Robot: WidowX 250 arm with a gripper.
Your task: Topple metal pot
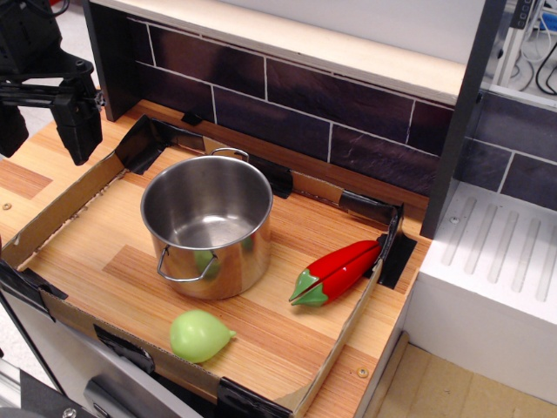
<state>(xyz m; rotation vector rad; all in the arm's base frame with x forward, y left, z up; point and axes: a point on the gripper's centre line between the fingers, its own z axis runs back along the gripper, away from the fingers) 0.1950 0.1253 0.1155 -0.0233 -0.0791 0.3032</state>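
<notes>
The metal pot (209,225) stands upright on the wooden counter, mouth up and empty, with one wire loop handle facing the front and one at the back. My gripper (45,131) is at the upper left, above the counter's left edge and well to the left of the pot. Its two black fingers (80,126) hang down with a wide gap between them and hold nothing.
A red toy pepper (338,272) lies right of the pot. A pale green toy vegetable (200,335) lies in front of it. A low cardboard rim (61,209) borders the counter. A dark tiled wall (331,109) stands behind and a white sink (496,270) is at the right.
</notes>
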